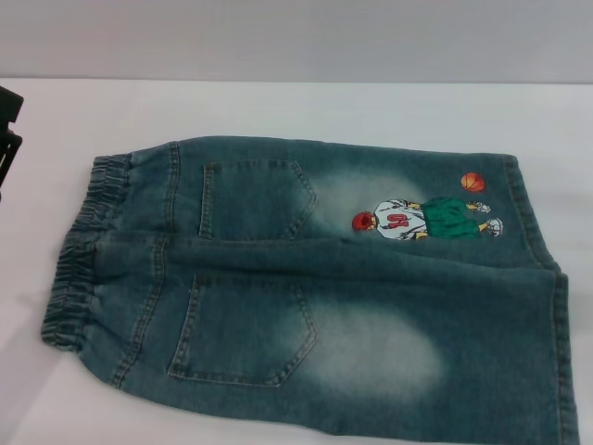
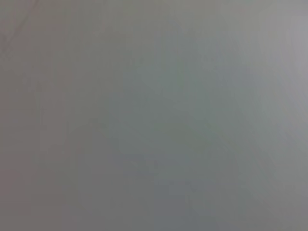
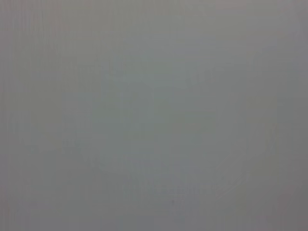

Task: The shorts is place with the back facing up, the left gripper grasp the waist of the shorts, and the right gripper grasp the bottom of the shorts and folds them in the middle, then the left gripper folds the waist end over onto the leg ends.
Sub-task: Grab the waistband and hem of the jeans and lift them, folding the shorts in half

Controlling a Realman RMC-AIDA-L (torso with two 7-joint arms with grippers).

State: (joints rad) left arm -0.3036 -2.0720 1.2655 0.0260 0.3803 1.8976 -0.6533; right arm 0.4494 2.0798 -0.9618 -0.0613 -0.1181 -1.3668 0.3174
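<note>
The white counter (image 1: 278,107) fills the head view, with a plain pale wall behind its far edge. On it the denim shorts (image 1: 306,297) lie spread flat, covering most of the near half and running off the near edge of the view. They lie back side up, both patch pockets showing, which suits the task: the fold has not yet begun. The elastic waist (image 1: 79,250) points toward the counter's left edge, on the side of the left arm that is to take it, and the leg ends (image 1: 547,306) point toward the right edge, on the right arm's side. A cartoon basketball player print (image 1: 426,220) sits on the far leg near its hem.

At the left edge a dark piece of the left tool (image 1: 7,134) shows, apart from the cloth and seemingly parked; whether it is apart or together I cannot tell. The right tool is not seen. Both wrist views show only blank grey.
</note>
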